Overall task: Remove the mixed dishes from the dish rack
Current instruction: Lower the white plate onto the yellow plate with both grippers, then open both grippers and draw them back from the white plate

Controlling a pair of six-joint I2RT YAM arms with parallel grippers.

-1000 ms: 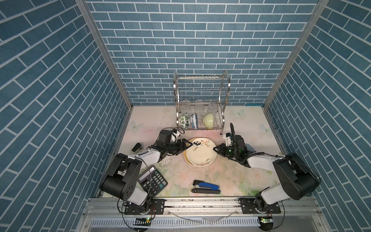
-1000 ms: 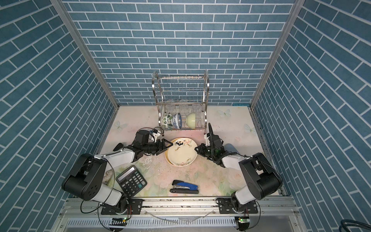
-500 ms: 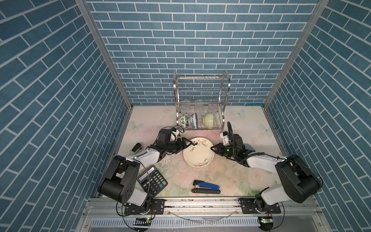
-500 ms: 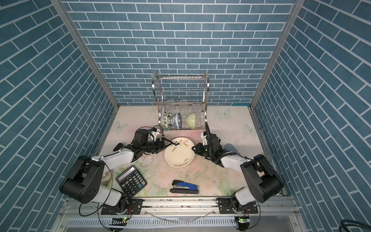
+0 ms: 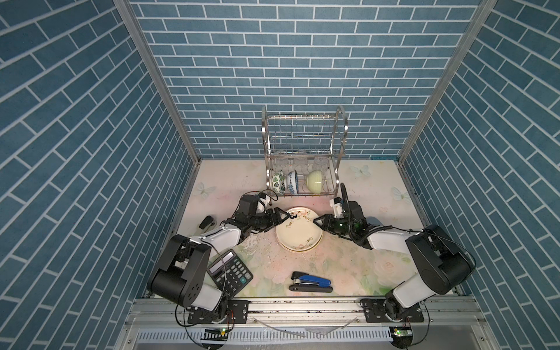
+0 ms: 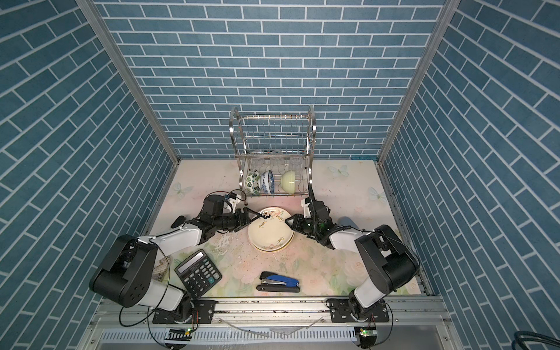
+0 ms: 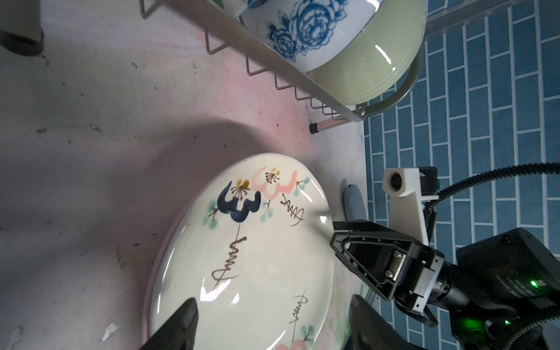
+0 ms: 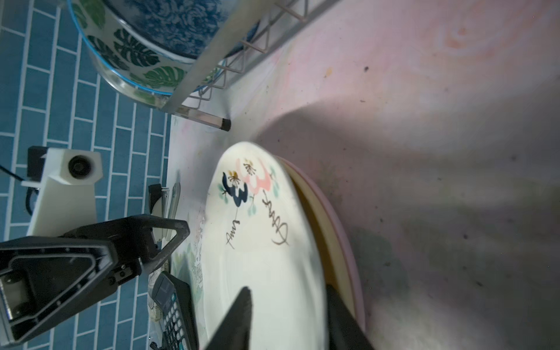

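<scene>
- The cream floral plate (image 5: 298, 231) lies face up on top of a stack on the desk (image 5: 363, 194), just in front of the dish rack (image 5: 303, 116).
- In the right wrist view, the rim of a yellow plate (image 8: 319, 224) shows beneath it. The rim of a pink plate (image 8: 341, 224) shows at the bottom of the stack.
- The left gripper (image 5: 286, 216) sits at the plate's left rear rim with its jaws spread wide and gripping nothing. In the left wrist view, the plate lies between the two fingertips (image 7: 181, 327).
- The right gripper (image 5: 316, 221) sits at the opposite rim with its jaws parted. In the right wrist view, the cream rim runs into the gap, which is wider than the rim. One finger is over the plate's face and the other is outside its edge. Whether either finger touches the plate cannot be told.
- On the rack's lower tier, three bowls stand on edge in a row: the green-leaf bowl (image 5: 278, 181), the blue-patterned bowl (image 5: 292, 181) and the pale green bowl (image 5: 315, 181). All three are well apart from both jaws.
</scene>
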